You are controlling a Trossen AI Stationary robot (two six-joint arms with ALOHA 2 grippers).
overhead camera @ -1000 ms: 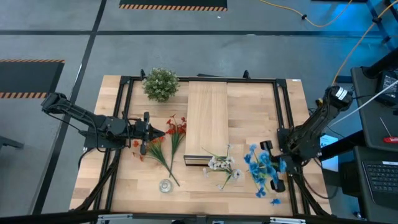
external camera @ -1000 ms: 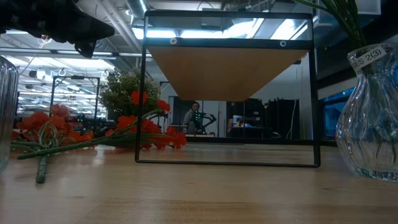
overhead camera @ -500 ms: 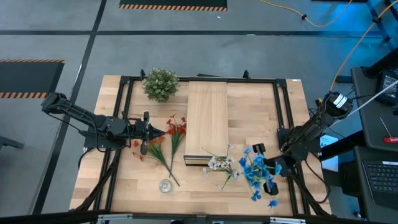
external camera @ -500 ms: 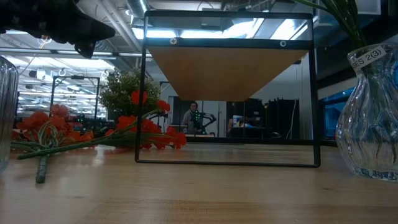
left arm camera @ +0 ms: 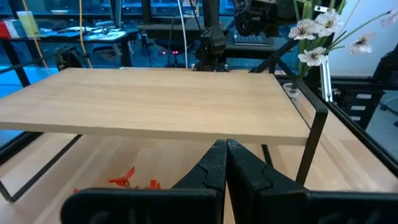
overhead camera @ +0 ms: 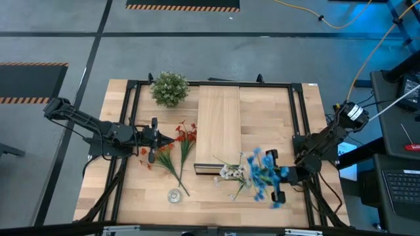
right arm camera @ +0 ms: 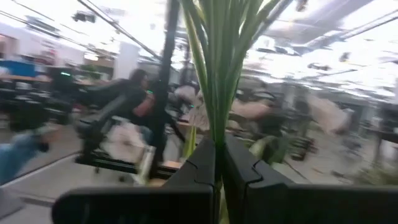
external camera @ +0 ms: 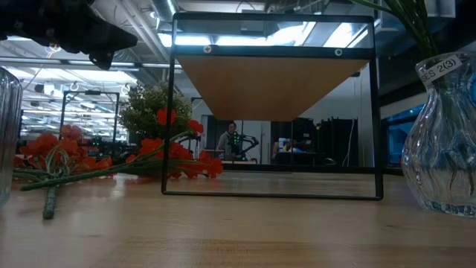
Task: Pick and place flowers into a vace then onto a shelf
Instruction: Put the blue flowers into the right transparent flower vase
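Flowers: four sprays; blue pinched by right gripper, blooms blurred; left gripper closed, empty.

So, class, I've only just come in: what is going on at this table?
The right claw is shut on the blue flowers, holding them at the table's front right beside the white flowers, which stand in a glass vase. The left claw waits shut over the red flowers lying on the table. The shelf holds nothing yet.

Overhead and table-level views share the shelf; wrist cameras look past their fingers.
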